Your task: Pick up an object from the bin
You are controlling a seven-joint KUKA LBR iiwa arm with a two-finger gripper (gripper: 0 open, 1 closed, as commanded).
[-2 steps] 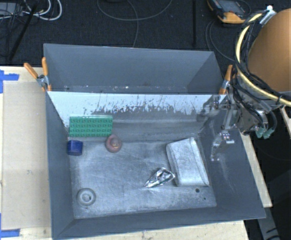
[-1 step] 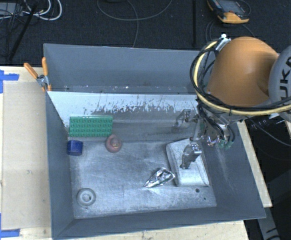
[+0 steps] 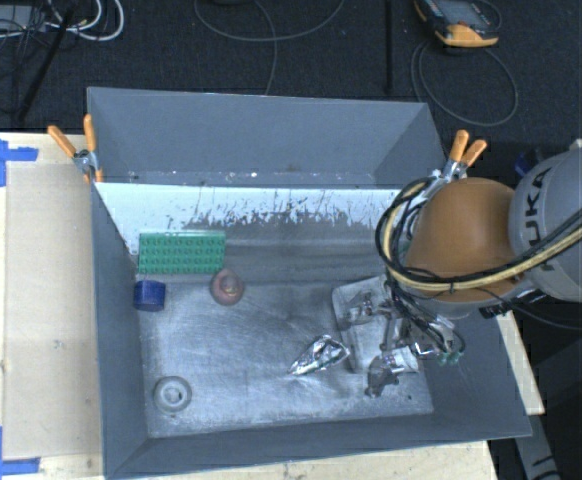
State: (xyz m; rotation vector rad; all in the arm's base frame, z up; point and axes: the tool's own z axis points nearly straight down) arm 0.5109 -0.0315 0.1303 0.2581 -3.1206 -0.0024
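My gripper (image 3: pixel 386 360) hangs low over the bin's right front part, below the arm's orange cover. Just to its left a small shiny silver crumpled thing (image 3: pixel 319 356) lies on the bin floor. A clear, pale plastic piece (image 3: pixel 354 302) lies right behind the gripper, toward the back, partly hidden by it. I see nothing clearly held.
A green studded plate (image 3: pixel 181 253) leans at the back left. In front of it lie a small blue cylinder (image 3: pixel 149 294) and a pinkish-brown round knob (image 3: pixel 227 287). A grey round cap (image 3: pixel 172 393) sits at the front left.
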